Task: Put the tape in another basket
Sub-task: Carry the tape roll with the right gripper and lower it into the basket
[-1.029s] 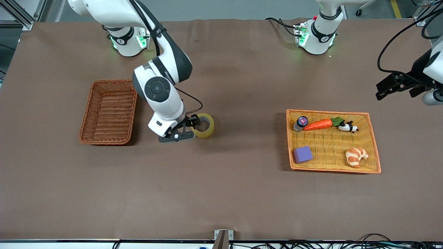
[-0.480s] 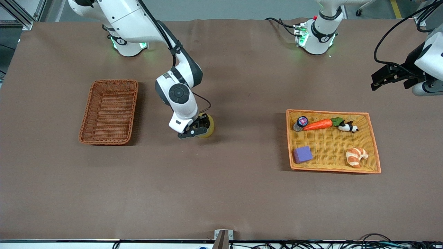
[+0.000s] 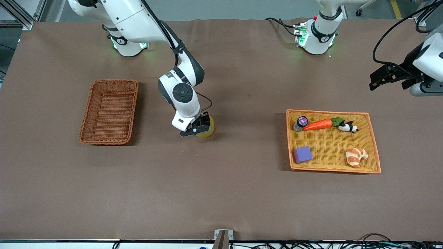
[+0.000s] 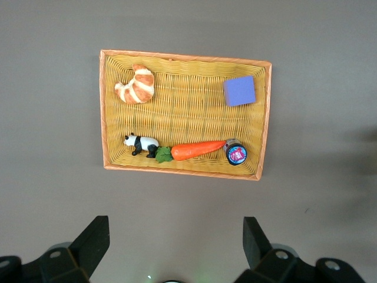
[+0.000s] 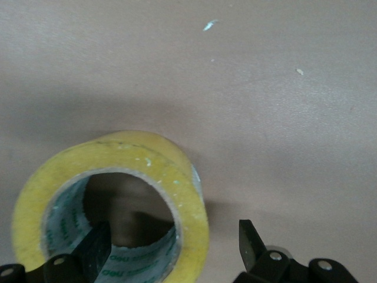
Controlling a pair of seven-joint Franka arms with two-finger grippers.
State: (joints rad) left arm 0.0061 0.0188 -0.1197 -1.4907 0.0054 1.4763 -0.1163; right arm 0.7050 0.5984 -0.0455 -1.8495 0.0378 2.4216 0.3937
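The tape (image 3: 209, 130), a yellowish roll with a grey core, lies flat on the brown table between the two baskets. My right gripper (image 3: 201, 125) is down on it and open. In the right wrist view one finger (image 5: 94, 243) is inside the tape's (image 5: 147, 156) core and the other finger (image 5: 250, 236) is outside its wall, so the right gripper (image 5: 172, 236) straddles the wall without clamping it. The dark reddish-brown basket (image 3: 109, 110) stands empty toward the right arm's end. My left gripper (image 3: 375, 81) waits open, high over the table's edge at the left arm's end.
The shallow yellow tray (image 3: 328, 112) toward the left arm's end holds a carrot (image 3: 318, 124), a panda figure (image 3: 347, 127), a croissant (image 3: 356, 156), a purple block (image 3: 303, 154) and a small bottle (image 3: 300, 122). The tray also shows in the left wrist view (image 4: 182, 57).
My right gripper has come down from above and beside the tape onto it. The left arm has shifted slightly toward the robots' bases. The tape has not moved.
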